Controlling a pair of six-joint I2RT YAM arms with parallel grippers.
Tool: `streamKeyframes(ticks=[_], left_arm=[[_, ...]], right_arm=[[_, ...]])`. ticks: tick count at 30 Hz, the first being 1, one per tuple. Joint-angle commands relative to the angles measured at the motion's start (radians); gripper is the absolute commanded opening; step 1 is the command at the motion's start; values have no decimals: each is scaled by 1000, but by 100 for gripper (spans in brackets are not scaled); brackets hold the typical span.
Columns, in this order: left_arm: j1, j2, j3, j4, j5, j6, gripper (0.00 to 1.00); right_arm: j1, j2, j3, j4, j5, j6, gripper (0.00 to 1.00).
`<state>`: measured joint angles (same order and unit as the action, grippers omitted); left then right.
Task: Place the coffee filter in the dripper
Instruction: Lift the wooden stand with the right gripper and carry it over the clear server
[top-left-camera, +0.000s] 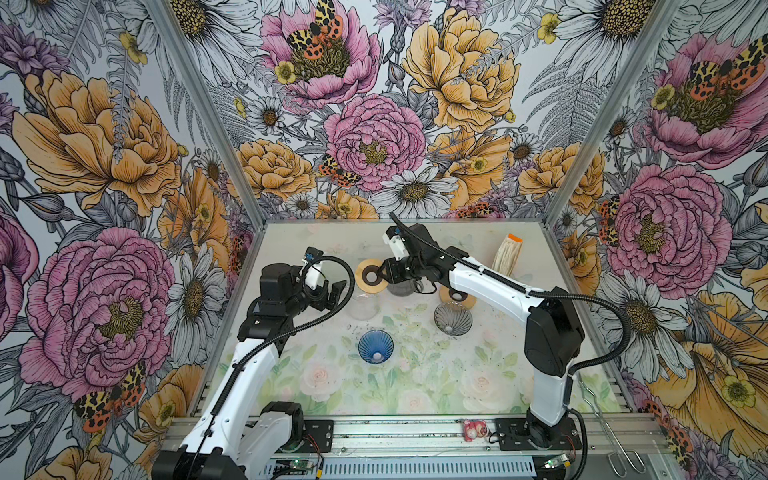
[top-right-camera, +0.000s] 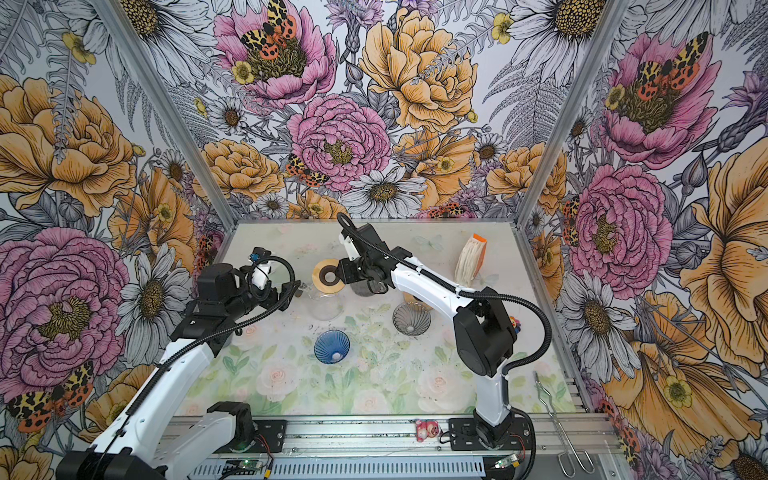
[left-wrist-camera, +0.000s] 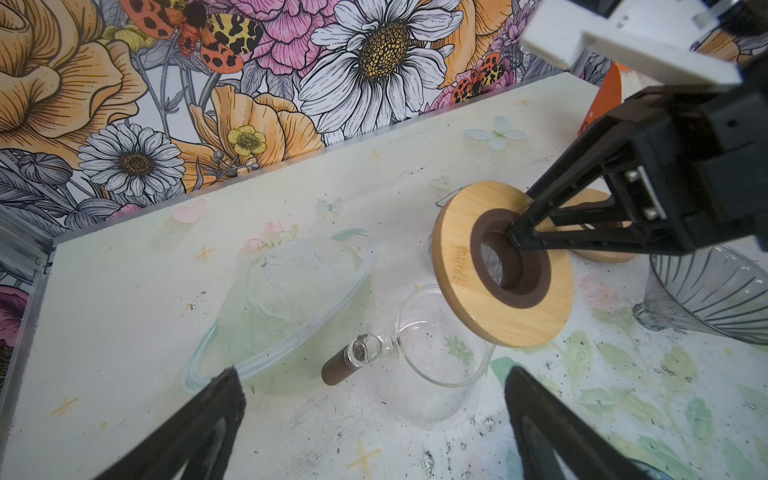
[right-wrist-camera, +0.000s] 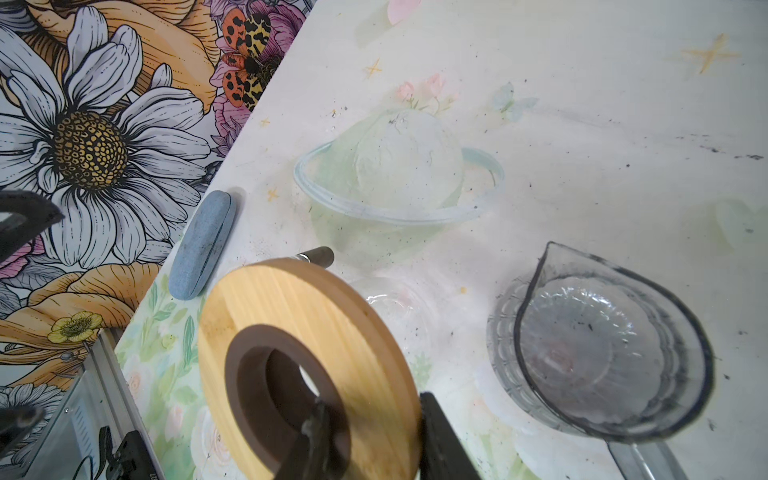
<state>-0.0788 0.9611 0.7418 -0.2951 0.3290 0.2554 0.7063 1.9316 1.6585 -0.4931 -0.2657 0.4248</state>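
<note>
The right tool (right-wrist-camera: 374, 405) is clenched on a wooden ring (left-wrist-camera: 457, 249) with a brown inner collar: one finger pokes through the hole and the other presses on the outer edge. The ring hangs tilted in the air, off the counter (top-left-camera: 415, 374). Directly below its lower edge stands a clear glass jug (left-wrist-camera: 440, 357), its brown handle pointing away from the ring. Just beside that, under the right arm's wrist, sits a smoky grey jug (right-wrist-camera: 602, 345).

The left tool (left-wrist-camera: 374, 372) is released, its jaws spread wide, and it hovers near the clear jug without touching anything.

Further out, the coffee filters (top-left-camera: 505, 257) stand stacked in an orange-topped holder at the back right of the counter, well apart from both tools. A grey dripper (top-left-camera: 453, 318) sits near the middle, and a blue dripper (top-left-camera: 376, 346) lies closer to the front; both look bare inside.
</note>
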Motion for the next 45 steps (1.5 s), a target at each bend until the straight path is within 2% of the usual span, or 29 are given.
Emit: streamKeyframes(ticks=[1, 25, 45], left_arm=[[10, 11, -28, 18, -13, -14, 99], [13, 62, -27, 54, -56, -41, 99], [13, 74, -28, 67, -58, -46, 99]], right_arm=[[4, 58, 94, -35, -30, 4, 16], [33, 198, 190, -48, -30, 70, 18], [42, 179, 190, -74, 57, 78, 24]])
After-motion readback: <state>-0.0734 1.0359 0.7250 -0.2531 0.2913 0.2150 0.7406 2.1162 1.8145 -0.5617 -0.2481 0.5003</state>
